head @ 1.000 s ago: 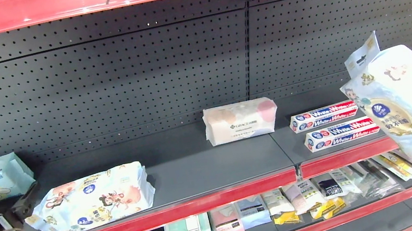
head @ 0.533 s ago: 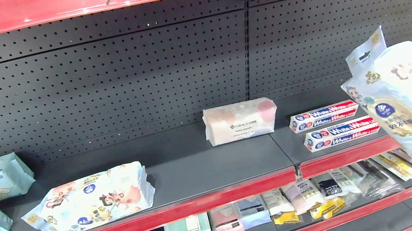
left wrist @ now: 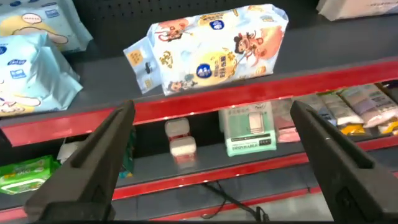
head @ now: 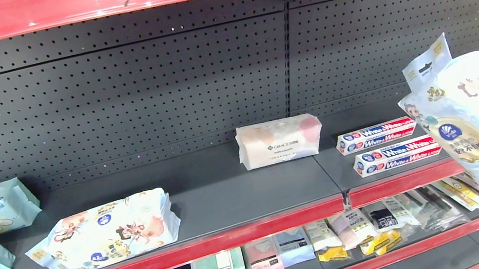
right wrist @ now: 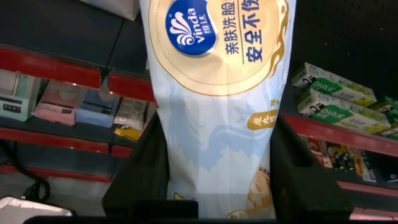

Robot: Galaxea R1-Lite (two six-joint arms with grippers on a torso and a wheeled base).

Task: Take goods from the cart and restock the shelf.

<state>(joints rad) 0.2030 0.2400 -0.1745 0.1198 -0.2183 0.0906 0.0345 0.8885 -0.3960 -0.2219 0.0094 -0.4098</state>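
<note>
Right tool (right wrist: 217,130) is clenched on a tall tissue pack (head: 476,124), its two dark fingers pressing the pack's lower sides. The pack hangs tilted in the air at the right end of the shelf (head: 229,189), in front of it and just right of two toothpaste boxes (head: 396,156) lying side by side. Left tool (left wrist: 212,109) is spread wide and grips nothing. It sits low before the shelf's red edge, facing a cartoon-printed pack (left wrist: 211,46) that lies flat near the front left. A pale pink pack (head: 279,140) stands farther back, mid-shelf.
</note>
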